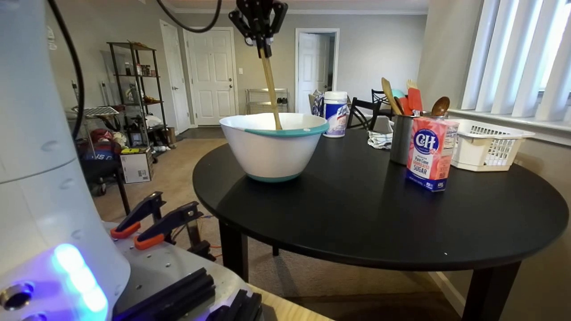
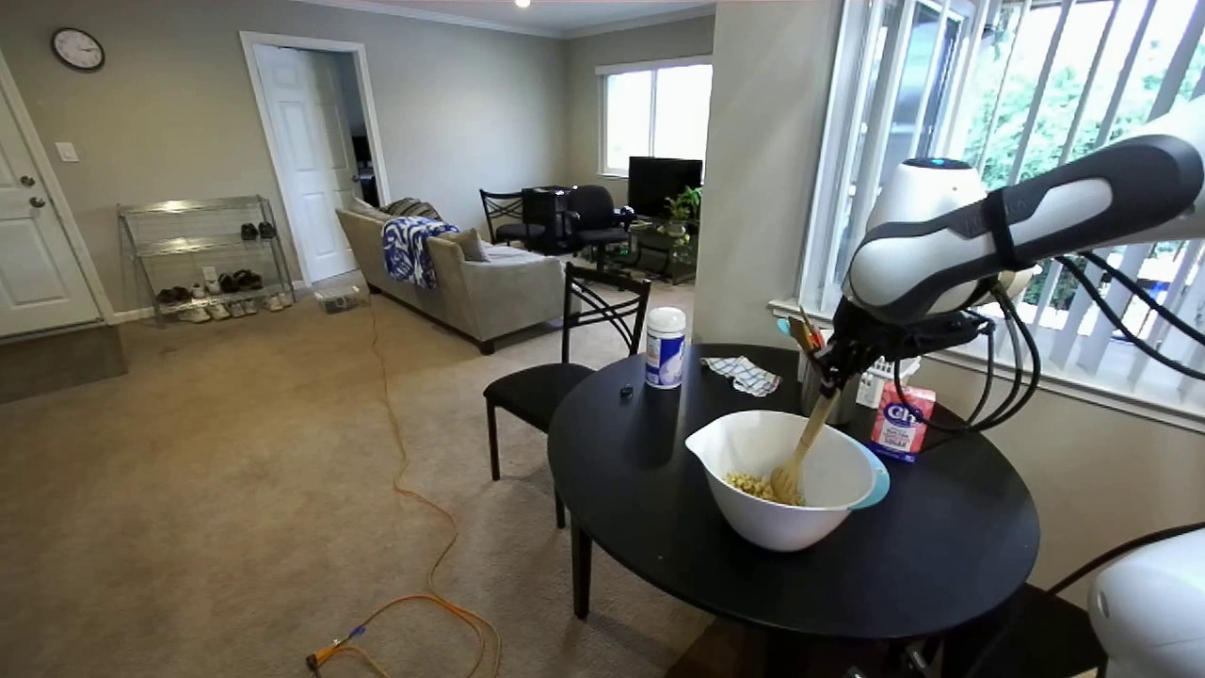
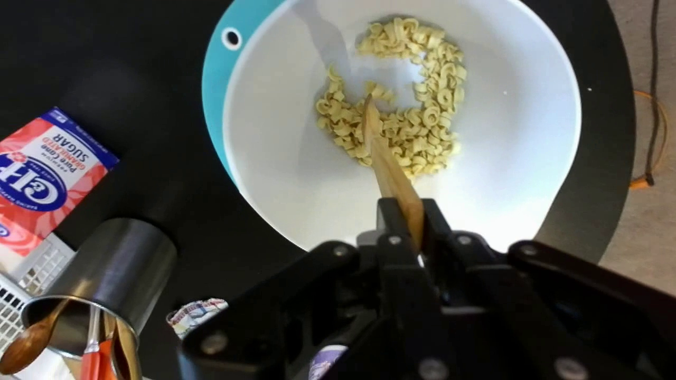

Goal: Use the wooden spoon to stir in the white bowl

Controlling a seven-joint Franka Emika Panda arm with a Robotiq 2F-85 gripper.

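Observation:
The white bowl (image 1: pixel 273 156) stands on the black table, with teal rim and base; it also shows in an exterior view (image 2: pixel 774 529) and the wrist view (image 3: pixel 507 132). Pale curled pasta (image 3: pixel 430 119) lies in its bottom, also seen in an exterior view (image 2: pixel 748 484). My gripper (image 3: pixel 409 214) is shut on the upper handle of the wooden spoon (image 3: pixel 388 166). The gripper is above the bowl in both exterior views (image 1: pixel 265 50) (image 2: pixel 828 386). The spoon (image 1: pixel 270 87) tilts down into the bowl. Its lower end (image 2: pixel 789 478) touches or nearly touches the pasta.
On the black table (image 1: pixel 357 214) stand a sugar box (image 1: pixel 430 154), a metal utensil canister (image 1: pixel 400 140), a white basket (image 1: pixel 482 154) and a blue-labelled canister (image 1: pixel 335 115). A checked cloth (image 2: pixel 744 375) lies near the back. A chair (image 2: pixel 541 391) stands beside the table.

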